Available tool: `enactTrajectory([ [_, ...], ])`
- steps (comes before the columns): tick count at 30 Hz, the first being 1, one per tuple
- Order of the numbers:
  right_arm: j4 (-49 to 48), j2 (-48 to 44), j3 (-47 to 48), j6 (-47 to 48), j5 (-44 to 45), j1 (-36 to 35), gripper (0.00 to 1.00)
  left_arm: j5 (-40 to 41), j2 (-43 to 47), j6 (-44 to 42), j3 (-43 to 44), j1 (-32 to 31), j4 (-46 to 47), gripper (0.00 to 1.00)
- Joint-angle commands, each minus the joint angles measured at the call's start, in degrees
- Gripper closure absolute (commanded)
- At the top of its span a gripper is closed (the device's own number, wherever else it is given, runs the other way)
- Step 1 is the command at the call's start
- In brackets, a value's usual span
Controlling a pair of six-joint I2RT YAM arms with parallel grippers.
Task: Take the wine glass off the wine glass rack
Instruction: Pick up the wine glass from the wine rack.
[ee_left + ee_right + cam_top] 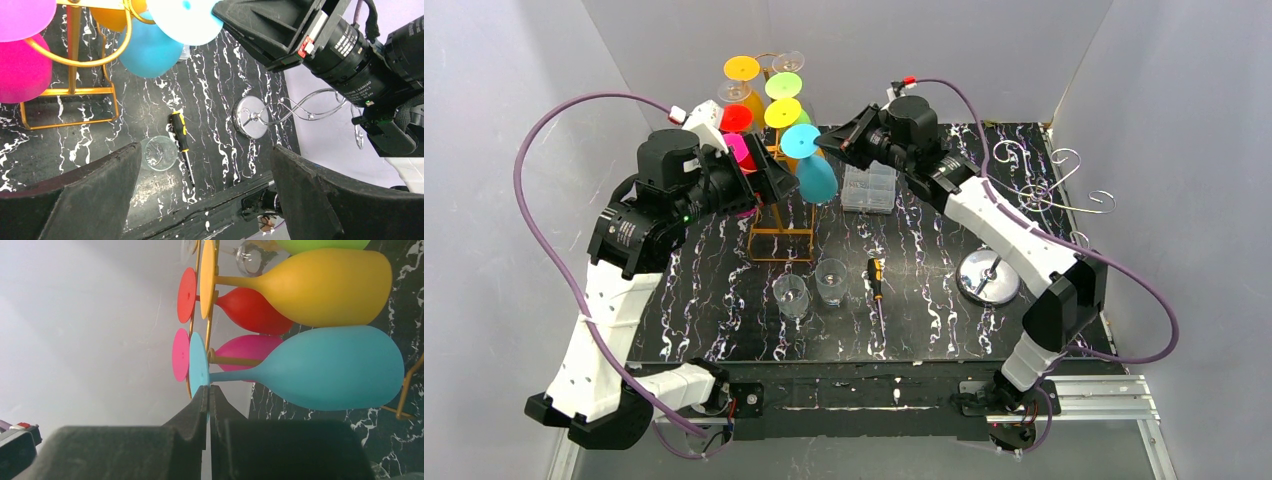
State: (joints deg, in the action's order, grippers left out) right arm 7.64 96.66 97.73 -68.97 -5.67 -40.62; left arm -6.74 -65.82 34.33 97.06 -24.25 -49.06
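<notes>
Upper centre, top view: right claw (208,392) pinched shut on the foot of the cyan wine glass (816,178), which is just off the gold rack (779,235). Left claw (771,180) gapes, empty. Grasp apparently made; lift-off done.

Left arm (614,300): raised, elbow bent.
Left gripper (205,149): jaws spread fully apart.
Right arm (1004,225): stretched forward, wrist rolled sideways.
Right gripper (208,390): fingertips pressed together, pinching the foot rim of the blue wine glass (330,367) at the tips.
</notes>
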Motion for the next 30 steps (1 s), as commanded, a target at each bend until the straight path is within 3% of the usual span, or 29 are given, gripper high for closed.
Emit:
enactTrajectory([
  [1, -0.02, -7.26, -2.26, 1.21, 3.29, 0.16, 0.99, -2.85, 0.95, 0.74, -1.03, 0.31, 2.60, 0.01],
  [9, 1.96, -15.67, -6.43, 0.46, 4.53, 1.28, 0.99, -8.94, 3.20, 2.18, -4.18, 0.26, 9.21, 0.01],
  [16, 5.89, -20.78, 0.77, 0.06, 4.46, 2.39, 0.99, -16.11, 4.77, 4.57, -6.47, 0.34, 20.03, 0.06],
  [26, 1.20, -14.11, 18.46, -7.46, -3.45, 7.19, 0.99, -26.50, -1.26, 5.60, 0.09, 3.97, 36.81, 0.10],
  [30, -6.32, -11.08, 20.74, -15.50, -9.45, 11.45, 0.99, -34.02, -5.50, 14.22, 1.26, 9.82, 49.59, 0.14],
])
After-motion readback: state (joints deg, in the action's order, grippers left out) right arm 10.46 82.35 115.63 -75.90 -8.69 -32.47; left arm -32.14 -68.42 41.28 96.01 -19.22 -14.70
